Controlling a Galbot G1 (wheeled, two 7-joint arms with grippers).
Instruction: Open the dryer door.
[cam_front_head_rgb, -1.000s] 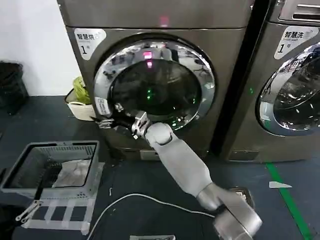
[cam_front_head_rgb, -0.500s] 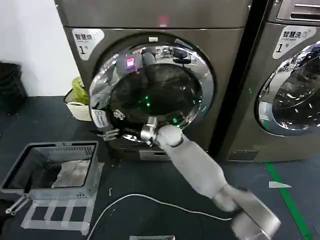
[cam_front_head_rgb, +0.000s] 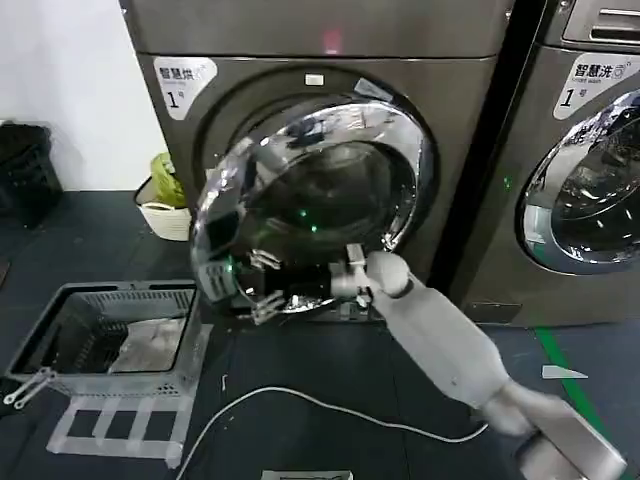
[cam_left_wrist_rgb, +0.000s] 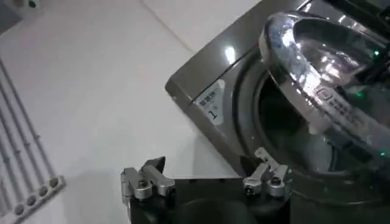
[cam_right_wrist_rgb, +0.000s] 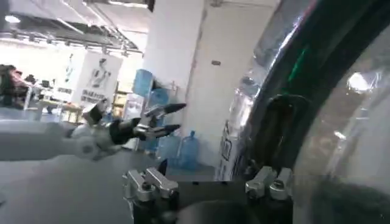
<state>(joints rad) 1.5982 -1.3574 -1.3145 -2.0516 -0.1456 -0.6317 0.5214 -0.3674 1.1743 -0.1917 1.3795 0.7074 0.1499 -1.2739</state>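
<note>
A large open lab or office hall is indicated. Two large grey front-loading machines (cam_front_head_rgb: 330, 150) are set side by side against a white wall (cam_front_head_rgb: 60, 80), each labelled with a numbered sticker (cam_front_head_rgb: 182, 78) in Chinese characters. A grey plastic laundry basket (cam_front_head_rgb: 110, 335) holding cloth is placed on the dark floor (cam_front_head_rgb: 330, 390), where green tape (cam_front_head_rgb: 575, 395) is laid as a marking.
</note>
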